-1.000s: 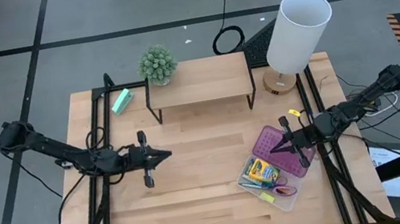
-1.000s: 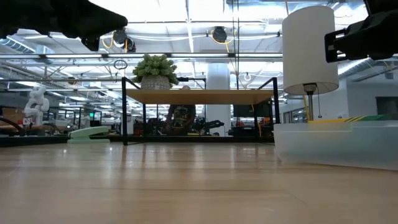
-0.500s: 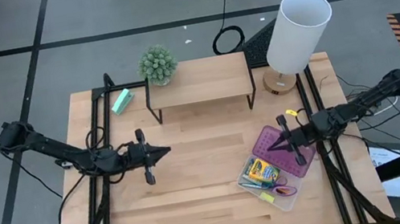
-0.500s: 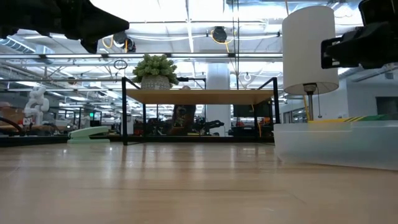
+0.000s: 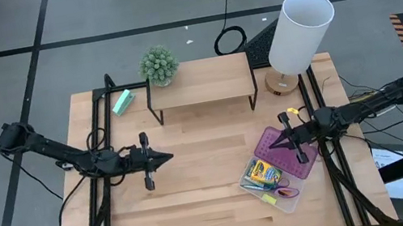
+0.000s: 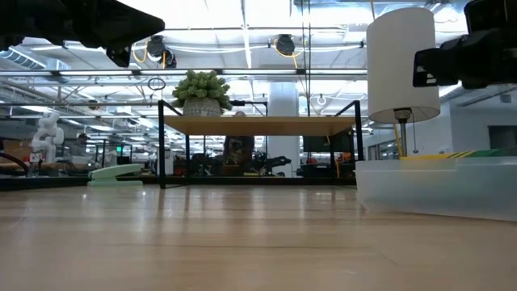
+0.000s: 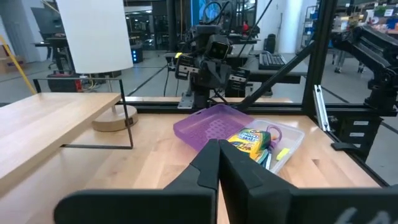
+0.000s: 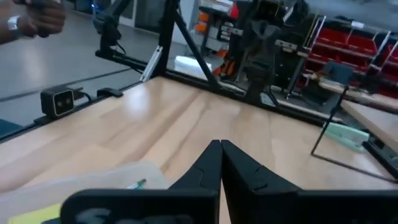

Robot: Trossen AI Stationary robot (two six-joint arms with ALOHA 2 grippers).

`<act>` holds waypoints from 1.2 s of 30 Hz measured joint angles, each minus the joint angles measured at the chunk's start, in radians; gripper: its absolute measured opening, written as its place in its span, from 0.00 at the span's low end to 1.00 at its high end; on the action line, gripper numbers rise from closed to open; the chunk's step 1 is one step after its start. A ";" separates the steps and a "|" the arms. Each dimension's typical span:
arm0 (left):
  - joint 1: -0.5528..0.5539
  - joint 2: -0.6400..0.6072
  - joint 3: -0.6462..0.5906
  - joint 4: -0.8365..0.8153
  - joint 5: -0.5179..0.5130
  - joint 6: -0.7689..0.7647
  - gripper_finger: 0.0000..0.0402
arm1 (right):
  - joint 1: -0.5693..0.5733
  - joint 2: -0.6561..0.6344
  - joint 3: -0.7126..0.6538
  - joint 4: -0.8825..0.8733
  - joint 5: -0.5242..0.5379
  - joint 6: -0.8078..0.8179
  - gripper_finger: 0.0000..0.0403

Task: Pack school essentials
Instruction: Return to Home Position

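Purple lid (image 5: 281, 150) leans on the clear box (image 5: 293, 197), crayon box (image 5: 263, 175) and scissors (image 5: 286, 192) packed inside; right gripper (image 5: 277, 146) clenched above it. Left wrist view: left gripper (image 7: 217, 163) clenched, empty. Closing apparently remains.

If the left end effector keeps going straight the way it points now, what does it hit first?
Probably the purple lid leaning on the clear box. The left end effector, fingers shut, points straight across bare table at it; its height is unclear, so it might pass above.
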 joint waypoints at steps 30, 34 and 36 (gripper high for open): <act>-0.003 0.000 0.000 0.000 0.068 0.047 0.01 | -0.093 -0.385 -0.023 -0.232 -0.046 -0.044 0.00; -0.019 -0.024 0.000 -0.069 0.068 0.072 0.02 | -0.093 -0.383 -0.024 -0.253 -0.044 -0.017 0.00; -0.023 -0.041 0.000 -0.075 0.071 0.086 0.01 | -0.093 -0.384 -0.024 -0.254 -0.044 -0.018 0.00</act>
